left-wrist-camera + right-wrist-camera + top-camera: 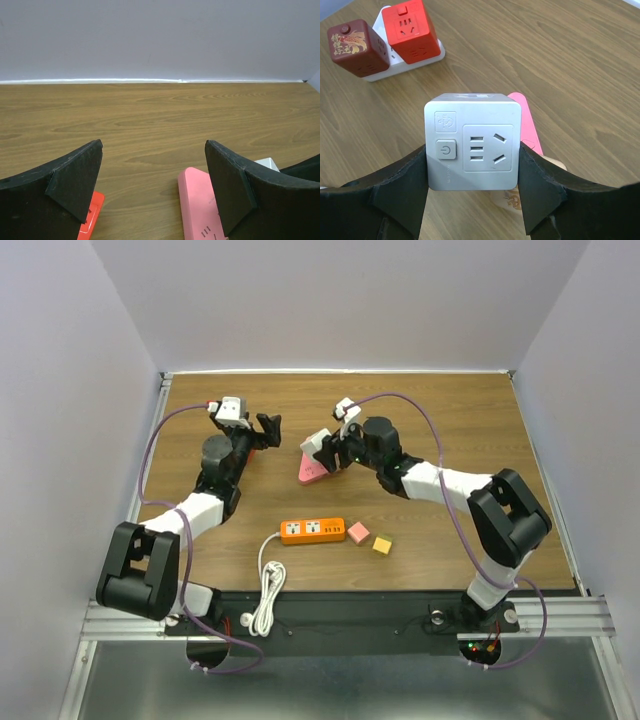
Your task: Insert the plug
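The grey cube socket point(472, 142) carries a power symbol on its power button point(445, 149), with an embossed square logo above. The dark red cube point(357, 47), far left, bears illegible gold characters.

cube socket point(472, 150): grey | power strip point(312, 530): orange | flat slab point(529, 122): pink | table point(580, 60): brown wood-grain

The left arm point(195, 512) and right arm point(440, 480) are each built of chunky black joint housings linked by white segments. A thin purple cable point(150, 450) trails along each (ending at a small white wrist camera point(231, 408)). The fingers point(75, 185) are matte black, wedge-shaped pads.
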Robot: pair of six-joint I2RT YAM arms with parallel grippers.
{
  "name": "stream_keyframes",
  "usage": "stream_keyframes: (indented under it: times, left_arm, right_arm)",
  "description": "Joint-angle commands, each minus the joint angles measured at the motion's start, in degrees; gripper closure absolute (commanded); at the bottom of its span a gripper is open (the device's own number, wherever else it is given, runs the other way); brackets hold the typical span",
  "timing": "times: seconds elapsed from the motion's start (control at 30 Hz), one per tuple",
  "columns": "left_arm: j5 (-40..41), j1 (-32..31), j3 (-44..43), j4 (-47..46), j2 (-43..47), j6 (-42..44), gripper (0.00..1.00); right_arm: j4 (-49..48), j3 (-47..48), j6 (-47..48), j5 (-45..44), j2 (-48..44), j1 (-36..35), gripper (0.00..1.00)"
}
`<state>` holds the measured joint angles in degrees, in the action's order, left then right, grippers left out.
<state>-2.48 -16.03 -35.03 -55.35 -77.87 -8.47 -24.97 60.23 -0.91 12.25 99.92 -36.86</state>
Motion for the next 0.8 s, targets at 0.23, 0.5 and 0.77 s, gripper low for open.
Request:
stream_keyframes:
  times: [0.23, 0.5, 0.77]
  left_arm:
    - [-6.5, 0.3, -0.7, -7.1, 0.3, 3.9, 0.07]
    - [-18.2, -0.1, 8.2, -22.6, 4.2, 8.2, 0.13]
    - [-20.7, -5.1, 8.7, -27.1, 1.0, 17.7, 0.14]
  right_arm:
    - [-2.8, -1.7, 0.3, -1.7, -4.9, -0.6, 1.00]
    - [-0.2, 2.2, -3.3, -4.1, -6.8, 1.4, 1.00]
    - [9.0, 10.5, -7.0, -11.0, -7.5, 1.4, 1.00]
